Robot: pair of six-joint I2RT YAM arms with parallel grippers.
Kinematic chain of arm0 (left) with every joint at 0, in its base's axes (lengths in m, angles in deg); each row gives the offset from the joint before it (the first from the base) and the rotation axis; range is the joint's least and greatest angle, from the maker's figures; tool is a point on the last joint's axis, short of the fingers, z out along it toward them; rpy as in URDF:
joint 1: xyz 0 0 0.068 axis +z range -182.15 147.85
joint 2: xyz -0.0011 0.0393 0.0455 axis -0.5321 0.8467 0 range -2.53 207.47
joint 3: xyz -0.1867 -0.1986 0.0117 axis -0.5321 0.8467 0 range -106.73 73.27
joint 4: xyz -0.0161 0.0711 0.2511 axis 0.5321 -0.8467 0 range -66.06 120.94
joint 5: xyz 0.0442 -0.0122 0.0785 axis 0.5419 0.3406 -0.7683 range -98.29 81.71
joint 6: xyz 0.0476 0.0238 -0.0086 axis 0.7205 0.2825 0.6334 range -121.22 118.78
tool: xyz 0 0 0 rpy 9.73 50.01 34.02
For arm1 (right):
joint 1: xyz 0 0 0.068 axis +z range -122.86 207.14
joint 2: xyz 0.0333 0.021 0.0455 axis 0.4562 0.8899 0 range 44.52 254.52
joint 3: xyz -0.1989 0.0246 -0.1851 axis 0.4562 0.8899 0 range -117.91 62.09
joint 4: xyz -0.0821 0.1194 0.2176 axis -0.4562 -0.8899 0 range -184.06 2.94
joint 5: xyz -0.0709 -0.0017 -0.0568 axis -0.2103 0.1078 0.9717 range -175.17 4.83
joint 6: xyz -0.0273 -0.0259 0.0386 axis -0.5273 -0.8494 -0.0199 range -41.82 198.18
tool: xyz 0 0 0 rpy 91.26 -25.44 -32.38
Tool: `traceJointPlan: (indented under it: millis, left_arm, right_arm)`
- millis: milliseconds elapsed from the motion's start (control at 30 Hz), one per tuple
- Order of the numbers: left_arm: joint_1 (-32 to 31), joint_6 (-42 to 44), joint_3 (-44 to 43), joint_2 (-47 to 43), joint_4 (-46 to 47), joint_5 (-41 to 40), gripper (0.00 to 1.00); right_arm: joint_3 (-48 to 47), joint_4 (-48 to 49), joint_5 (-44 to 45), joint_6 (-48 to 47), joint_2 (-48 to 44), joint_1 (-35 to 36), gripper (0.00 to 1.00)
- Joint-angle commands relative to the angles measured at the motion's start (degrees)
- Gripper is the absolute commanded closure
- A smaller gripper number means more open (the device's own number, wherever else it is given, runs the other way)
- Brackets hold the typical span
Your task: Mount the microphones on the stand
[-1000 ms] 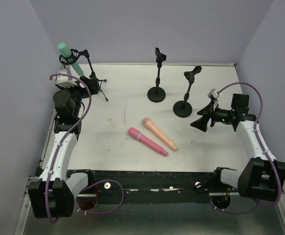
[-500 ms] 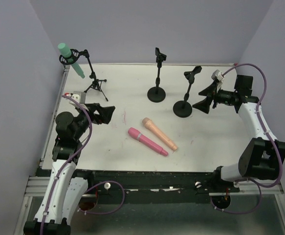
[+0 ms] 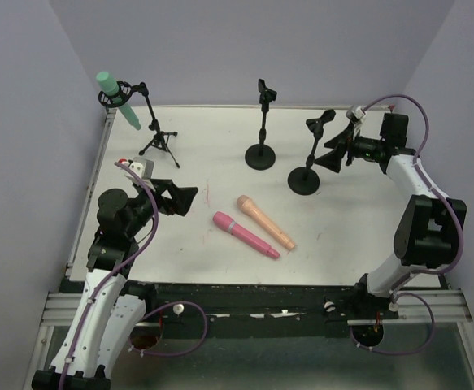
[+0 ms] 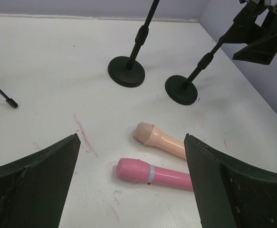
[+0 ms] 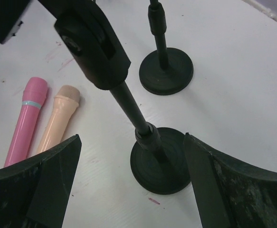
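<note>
The pink microphone [image 3: 245, 235] and peach microphone [image 3: 265, 222] are laid side by side on the table [image 3: 367, 227]. Their heads are turned toward the left gripper [image 3: 178, 197], the nearer one, and their long axes run away from it. Its jaws are spread wide, empty. The right gripper [image 3: 332, 156], equally wide, is held at the tilted stand [image 3: 311, 154]. The teal microphone [image 3: 116, 99] is clipped in the tripod stand [image 3: 157, 138].

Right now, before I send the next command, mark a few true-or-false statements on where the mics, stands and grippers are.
1. The teal-green microphone sits in the tripod stand. True.
2. The left gripper holds the pink microphone. False: it is open and empty; the pink microphone lies on the table beside the peach microphone.
3. Both round-base stands are empty. True.
4. The right gripper is shut on the peach microphone. False: it is open, near the right-hand stand's clip.
</note>
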Motion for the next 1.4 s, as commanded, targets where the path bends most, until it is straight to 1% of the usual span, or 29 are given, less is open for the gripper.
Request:
traceJointPlan:
  millis: [0,167,300,367,600,667,733,767,800,867,1033,1133,1200,1300,1333,1367]
  left_arm:
    - [-0.2,-0.2,-0.9,-0.4,-0.4,0.7,0.02]
    - [-0.1,-0.3,-0.9,-0.1,-0.4,0.9,0.02]
    - [-0.1,-0.3,-0.9,0.1,-0.3,1.1,0.02]
    - [-0.1,-0.3,-0.9,0.2,-0.5,1.1,0.03]
    - [-0.1,-0.2,-1.2,0.2,-0.7,1.1,0.03]
    - [-0.1,-0.3,-1.2,0.4,-0.7,1.2,0.04]
    - [-0.1,-0.3,-1.2,0.5,-0.7,1.1,0.03]
    - [-0.2,-0.3,-1.2,0.6,-0.7,1.3,0.03]
    - [-0.1,-0.3,-1.2,0.6,-0.7,1.3,0.03]
    - [-0.1,-0.3,-1.2,0.6,-0.7,1.2,0.03]
    - [0.0,-0.3,-1.2,0.7,-0.7,1.1,0.03]
    - [0.0,-0.3,-1.2,0.7,-0.8,1.1,0.03]
    - [0.0,-0.3,-1.2,0.7,-0.7,1.1,0.03]
    - [0.0,-0.3,-1.2,0.8,-0.5,1.6,0.03]
    - [0.1,-0.4,-1.2,0.9,-0.4,1.8,0.04]
    - [0.1,-0.5,-1.2,1.0,-0.4,2.4,0.03]
  right_arm:
    - [-4.0,3.4,0.3,0.6,4.0,1.9,0.05]
    - [-5.3,3.9,-2.7,-0.8,6.1,2.9,0.13]
    - [-3.4,6.4,-2.0,-2.1,6.1,4.9,0.19]
    - [-2.9,7.6,-2.0,-2.1,6.1,5.5,0.24]
    - [1.3,12.9,-1.8,-1.9,4.2,5.8,0.53]
    - [1.8,13.0,-1.7,-1.8,4.0,5.8,0.63]
    - [2.0,13.1,-2.2,-1.7,3.7,5.9,0.70]
    - [2.2,13.0,-2.4,-1.7,3.7,6.0,0.71]
    - [2.4,14.7,-2.4,-1.7,3.5,6.1,0.72]
    - [2.9,14.9,-2.5,-1.5,3.0,6.1,0.72]
    - [4.3,15.4,-1.2,-2.1,2.0,6.1,0.69]
    - [6.1,16.0,-2.9,-1.7,0.7,6.1,0.73]
    - [8.2,20.1,-4.4,2.3,-0.8,6.3,0.75]
    - [13.4,32.0,-4.2,15.0,-4.5,7.8,0.78]
    - [15.1,35.8,-3.7,17.6,-5.7,7.9,0.79]
    - [15.9,37.2,-2.7,19.6,-6.6,10.0,0.80]
